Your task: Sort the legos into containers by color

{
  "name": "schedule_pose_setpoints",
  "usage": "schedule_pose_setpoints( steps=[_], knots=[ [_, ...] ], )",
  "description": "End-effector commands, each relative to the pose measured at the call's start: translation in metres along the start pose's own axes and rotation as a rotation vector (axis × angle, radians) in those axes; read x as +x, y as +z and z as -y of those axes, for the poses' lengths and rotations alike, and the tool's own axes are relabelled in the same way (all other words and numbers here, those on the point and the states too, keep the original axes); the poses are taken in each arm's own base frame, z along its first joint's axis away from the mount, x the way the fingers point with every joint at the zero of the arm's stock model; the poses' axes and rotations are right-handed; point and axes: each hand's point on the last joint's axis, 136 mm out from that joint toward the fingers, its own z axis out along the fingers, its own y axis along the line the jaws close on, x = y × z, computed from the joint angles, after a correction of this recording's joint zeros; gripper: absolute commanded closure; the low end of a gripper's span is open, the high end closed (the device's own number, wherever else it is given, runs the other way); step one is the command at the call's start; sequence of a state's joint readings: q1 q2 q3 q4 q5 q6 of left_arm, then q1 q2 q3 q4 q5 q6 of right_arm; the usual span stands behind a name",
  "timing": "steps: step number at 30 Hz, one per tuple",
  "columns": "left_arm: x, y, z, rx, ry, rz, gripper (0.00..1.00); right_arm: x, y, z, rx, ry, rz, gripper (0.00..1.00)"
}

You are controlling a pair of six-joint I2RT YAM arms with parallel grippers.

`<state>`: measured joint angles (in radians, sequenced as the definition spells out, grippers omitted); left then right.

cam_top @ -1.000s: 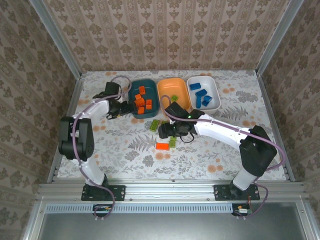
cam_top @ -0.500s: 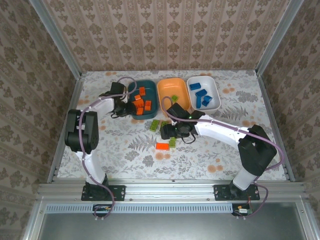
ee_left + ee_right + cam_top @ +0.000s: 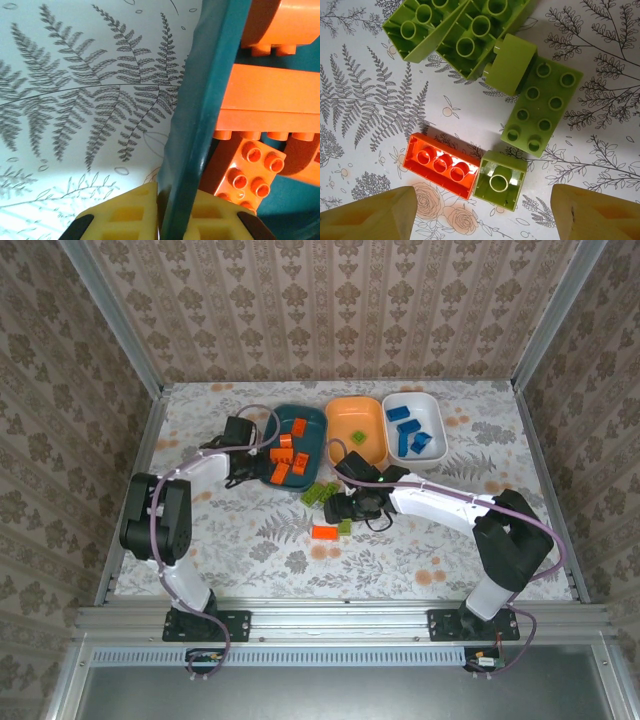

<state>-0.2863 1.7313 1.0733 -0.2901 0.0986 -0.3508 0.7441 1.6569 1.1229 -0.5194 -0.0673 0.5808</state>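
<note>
My left gripper is shut on the near-left wall of the dark teal container; its yellow fingers pinch the teal wall. Several orange legos lie inside that bin. My right gripper hangs open over loose legos on the table: an orange brick, a small green brick touching it, a flat green brick and two overturned green bricks. The orange container holds one green brick. Blue legos sit in the white container.
The three bins stand in a row at the back of the floral tablecloth, the teal one tilted. Patterned walls and metal posts enclose the table on three sides. Open cloth lies in front of the loose bricks and at the far right.
My left gripper has shut on the teal bin's wall and shifted the bin to the right, and the orange and white bins have moved right with it. The right gripper has stayed open over the loose bricks.
</note>
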Motion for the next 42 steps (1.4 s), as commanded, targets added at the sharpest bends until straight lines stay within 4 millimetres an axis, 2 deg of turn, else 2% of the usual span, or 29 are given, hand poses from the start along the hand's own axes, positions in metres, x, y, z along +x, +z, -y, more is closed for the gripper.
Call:
schedule_pose_setpoints(
  steps=[1, 4, 7, 16, 22, 29, 33, 42],
  knots=[
    [-0.034, -0.030, 0.006, -0.025, 0.072, 0.178, 0.89, 0.001, 0.003, 0.001, -0.006, 0.013, -0.003, 0.27],
    [-0.038, -0.041, 0.004, -0.051, 0.083, 0.236, 0.88, -0.001, 0.004, -0.001, -0.010, 0.013, -0.002, 0.27],
    [-0.037, -0.041, 0.001, -0.060, 0.073, 0.226, 0.88, -0.002, 0.011, -0.001, 0.004, 0.020, -0.030, 0.27],
    [-0.021, -0.018, -0.015, -0.074, -0.023, 0.063, 0.88, -0.005, 0.028, 0.023, 0.140, 0.088, -0.074, 0.27],
    [-0.008, -0.010, -0.020, -0.048, -0.069, -0.025, 0.87, -0.006, 0.041, 0.023, 0.155, 0.089, -0.107, 0.28],
    [0.001, -0.006, -0.022, -0.045, -0.092, -0.076, 0.84, 0.009, 0.048, 0.027, 0.181, 0.076, -0.150, 0.29],
    [0.004, -0.003, -0.022, -0.039, -0.102, -0.098, 0.78, 0.016, 0.049, 0.030, 0.190, 0.073, -0.162, 0.30],
    [0.006, -0.009, -0.018, -0.020, -0.110, -0.106, 0.68, 0.029, 0.051, 0.034, 0.196, 0.080, -0.188, 0.40]
  ],
)
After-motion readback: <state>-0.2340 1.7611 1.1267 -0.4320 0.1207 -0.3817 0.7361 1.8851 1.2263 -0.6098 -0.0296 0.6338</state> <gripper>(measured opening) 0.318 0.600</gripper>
